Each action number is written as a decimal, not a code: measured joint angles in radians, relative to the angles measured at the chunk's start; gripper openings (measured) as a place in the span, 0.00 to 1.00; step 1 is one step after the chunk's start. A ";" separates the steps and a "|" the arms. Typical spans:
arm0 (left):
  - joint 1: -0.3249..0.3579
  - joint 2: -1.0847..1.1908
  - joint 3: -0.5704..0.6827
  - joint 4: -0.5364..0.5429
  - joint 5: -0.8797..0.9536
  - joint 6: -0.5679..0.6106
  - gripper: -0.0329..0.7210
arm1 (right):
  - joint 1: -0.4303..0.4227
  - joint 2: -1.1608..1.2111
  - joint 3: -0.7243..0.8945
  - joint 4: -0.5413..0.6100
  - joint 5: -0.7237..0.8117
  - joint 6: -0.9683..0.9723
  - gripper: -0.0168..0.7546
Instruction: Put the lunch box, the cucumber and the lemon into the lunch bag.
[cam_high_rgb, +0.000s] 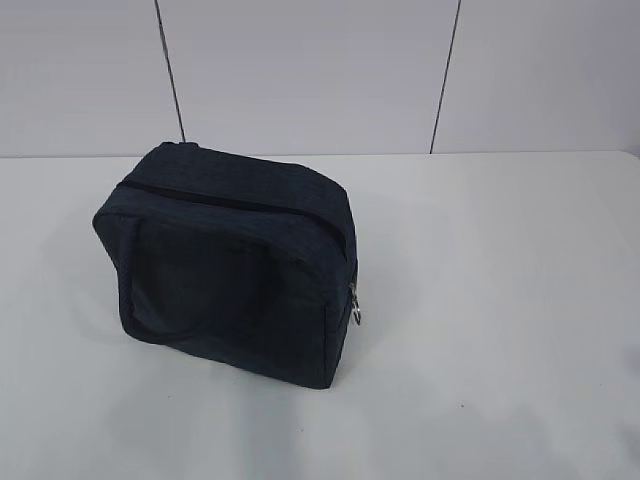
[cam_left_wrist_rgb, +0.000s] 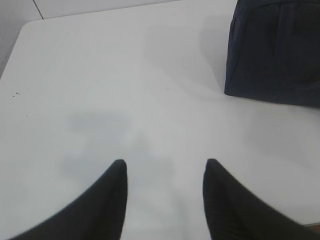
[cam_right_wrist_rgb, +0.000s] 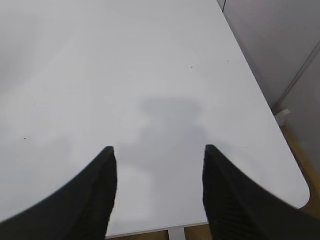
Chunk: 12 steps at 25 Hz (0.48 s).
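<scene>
Since the boxy dark navy fabric lunch bag (cam_high_rgb: 225, 260) looks zipped, I judge packing finished—or unstarted; left gripper (cam_left_wrist_rgb: 165, 170) and right gripper (cam_right_wrist_rgb: 157, 155) hang released, empty—next, confirm contents.

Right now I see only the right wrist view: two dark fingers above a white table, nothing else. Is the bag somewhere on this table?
Observer: Yes. The boxy dark navy fabric lunch bag stands on the white table, left of centre in the exterior view.
Operator: Is its zipper open?
Observer: It looks closed; the dark zipper line runs unbroken along the top, and the metal ring pull hangs at the right corner.
Operator: Where is the left hand?
Observer: The left hand is open above bare table, holding nothing; the bag sits at the upper right of its view.
Operator: Any lunch box, cucumber or lemon?
Observer: None appears in any view.
</scene>
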 joint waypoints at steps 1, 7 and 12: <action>0.000 0.000 0.000 0.000 0.000 0.000 0.52 | 0.000 0.000 0.000 0.000 0.000 0.000 0.57; 0.000 0.000 0.000 0.001 0.000 0.000 0.52 | 0.000 0.000 0.000 0.000 0.000 0.000 0.57; 0.000 0.000 0.000 0.014 0.000 -0.019 0.52 | 0.000 0.000 0.000 0.000 0.000 0.000 0.57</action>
